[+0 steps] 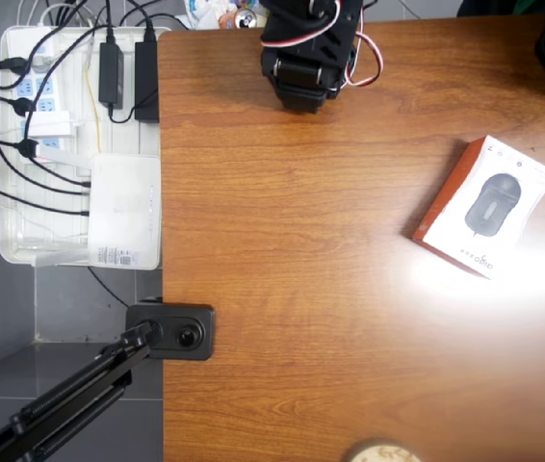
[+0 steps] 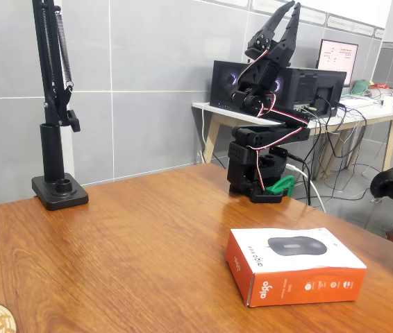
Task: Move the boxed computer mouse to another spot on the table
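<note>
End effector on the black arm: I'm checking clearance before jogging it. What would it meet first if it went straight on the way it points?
The end effector points up, nearly shut; nothing shows above it, though depth is unclear.

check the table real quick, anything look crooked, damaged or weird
Nothing looks damaged or spilled. The boxed computer mouse lies flat but turned at an angle to the table edges. The hand is raised, pointing up, well away from the box.
</note>
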You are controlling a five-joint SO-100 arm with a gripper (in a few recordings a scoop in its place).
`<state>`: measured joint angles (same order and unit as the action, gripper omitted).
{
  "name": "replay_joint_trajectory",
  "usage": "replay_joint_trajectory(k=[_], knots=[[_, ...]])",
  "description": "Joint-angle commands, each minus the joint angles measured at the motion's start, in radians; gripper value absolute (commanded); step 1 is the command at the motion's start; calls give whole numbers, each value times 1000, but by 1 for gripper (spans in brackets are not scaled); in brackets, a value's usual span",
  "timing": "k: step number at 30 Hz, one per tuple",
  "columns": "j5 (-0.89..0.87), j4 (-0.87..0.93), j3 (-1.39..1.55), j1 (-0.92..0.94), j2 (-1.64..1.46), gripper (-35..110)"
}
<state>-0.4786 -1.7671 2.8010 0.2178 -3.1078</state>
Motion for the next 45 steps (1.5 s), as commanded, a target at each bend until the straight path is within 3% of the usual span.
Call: replay_joint_trajectory(k=[1, 9, 15, 18, 22, 26, 28, 31, 33, 39, 45], knots=[[8, -2, 0, 6, 2, 0], [5, 2, 0, 6, 2, 0], [117, 2, 0, 6, 2, 0], [55, 92, 0, 9, 2, 0], [9, 403, -120, 69, 3, 19], [-31, 917, -393, 86, 2, 49], [-184, 1201, -545, -61, 26, 50], [-517, 1511, -767, -448, 150, 45], [-522, 1710, -943, -571, 279, 41], [-454, 1936, -1402, -687, 778, 40], [-324, 2112, -1471, -801, 962, 42]])
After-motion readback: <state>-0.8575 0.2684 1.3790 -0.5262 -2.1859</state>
